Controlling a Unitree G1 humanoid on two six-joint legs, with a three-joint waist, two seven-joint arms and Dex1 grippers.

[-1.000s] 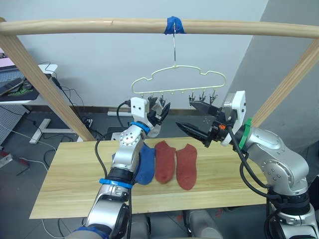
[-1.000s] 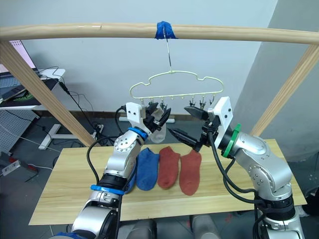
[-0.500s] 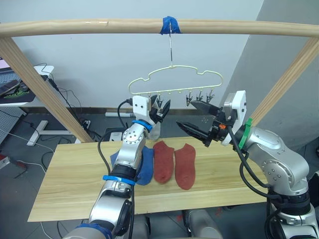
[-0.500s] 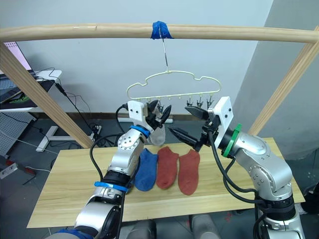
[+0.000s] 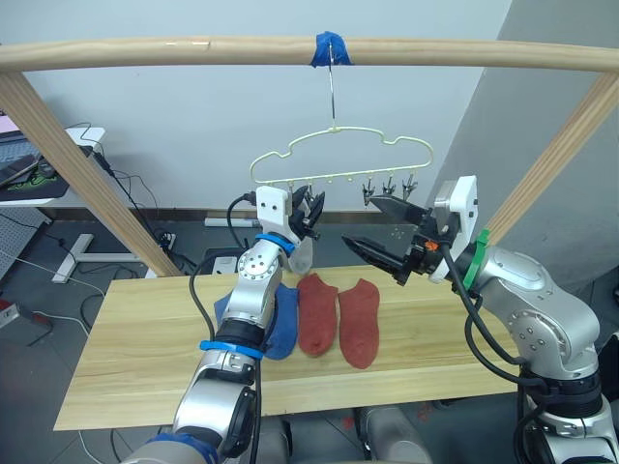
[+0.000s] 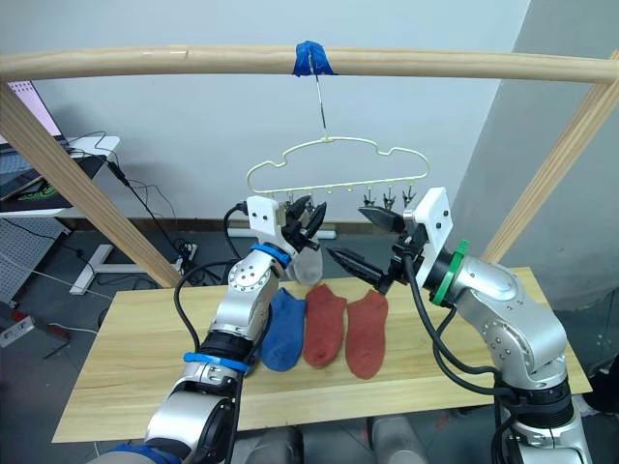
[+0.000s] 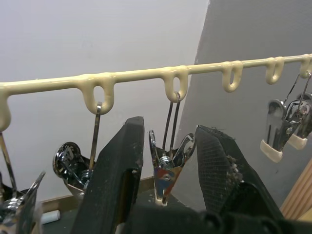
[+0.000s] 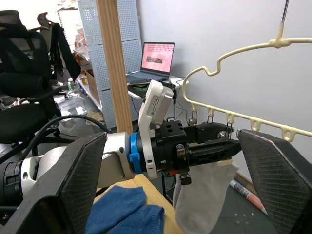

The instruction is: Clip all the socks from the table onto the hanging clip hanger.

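Left tool (image 5: pixel 311 206), narrow, straddles a clip (image 7: pixel 165 173) with the grey sock (image 8: pixel 204 195) hanging; right tool (image 5: pixel 372 227) gapes wide. Sock could slip free unclipped.

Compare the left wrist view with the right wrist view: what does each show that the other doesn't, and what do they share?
Left wrist view alone: a metal clip seen close, hanging between the left gripper's open jaws.

Right wrist view alone: a light grey sock hanging below the left gripper, a blue sock on the table, and a laptop behind.

Both: the clip hanger's pale bar with its loops, against a plain wall.
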